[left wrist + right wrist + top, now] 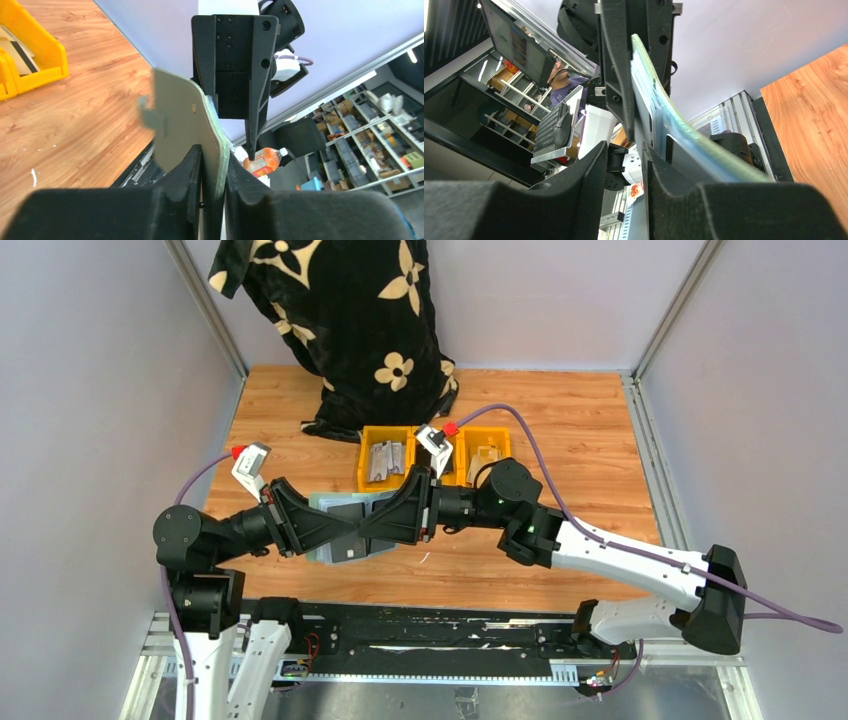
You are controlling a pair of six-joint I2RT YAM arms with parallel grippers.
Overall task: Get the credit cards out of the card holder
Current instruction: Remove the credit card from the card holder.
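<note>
Above table (600,440), toward near edge: left gripper (212,165) clamps card holder (182,120); right gripper (626,150) grip unclear. Risk: clamp slackens, holder drops, credit cards (350,515) spill.

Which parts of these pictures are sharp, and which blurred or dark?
Top external view: evenly lit, sharp, only soft shadows on the table. Left wrist view: the near fingers are out of focus, the card holder less so. Right wrist view: its fingers are dark and blurred, and the room at left is dim.
</note>
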